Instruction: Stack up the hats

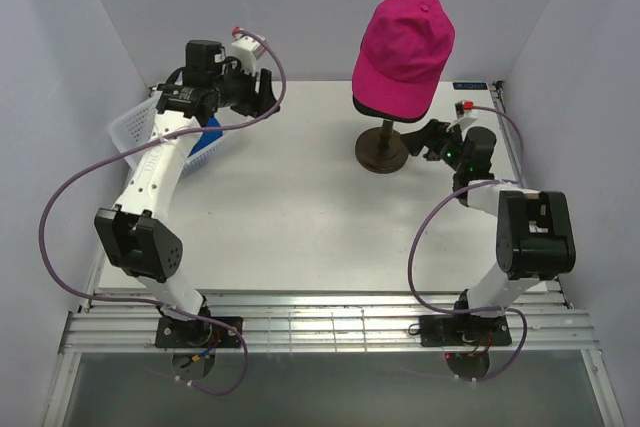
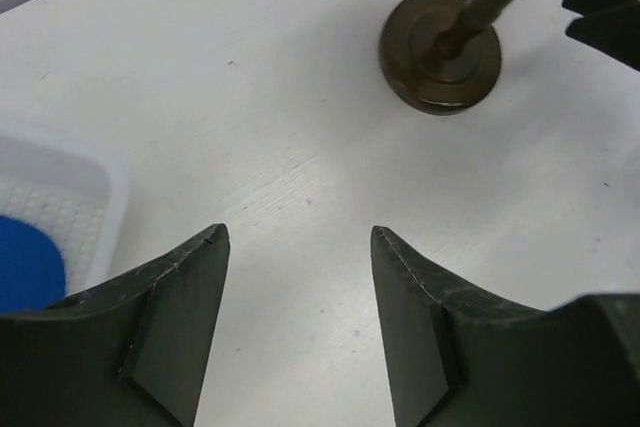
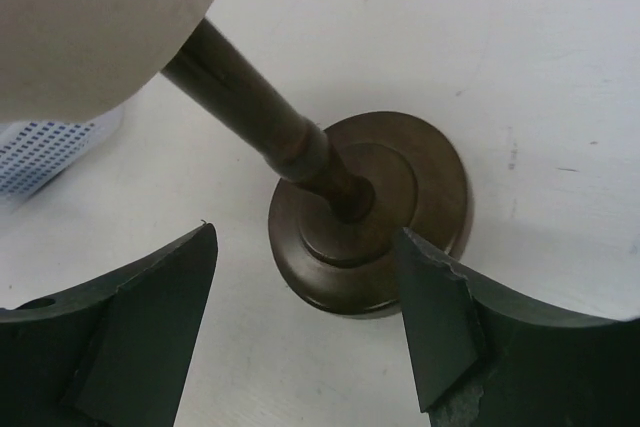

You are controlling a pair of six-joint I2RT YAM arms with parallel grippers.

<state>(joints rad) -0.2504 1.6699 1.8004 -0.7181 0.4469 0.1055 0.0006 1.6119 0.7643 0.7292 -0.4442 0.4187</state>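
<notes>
A magenta hat [image 1: 405,47] sits on the cream mannequin head, and a dark brim edge [image 1: 380,109] peeks out beneath it. A bright blue hat [image 1: 209,134] lies in the white basket; the left wrist view shows it as a blue patch [image 2: 25,267] at the left edge. My left gripper [image 1: 262,93] hovers open above the table beside the basket, nothing between its fingers [image 2: 300,237]. My right gripper [image 1: 418,139] stands open, low beside the stand's round base [image 3: 370,212], holding nothing [image 3: 305,237]. No other hats show.
The white mesh basket [image 1: 135,129] stands at the table's far left edge. The dark stand base [image 1: 382,153] with its post carries the mannequin head [image 3: 100,17] at the back right. White walls close in the table on three sides.
</notes>
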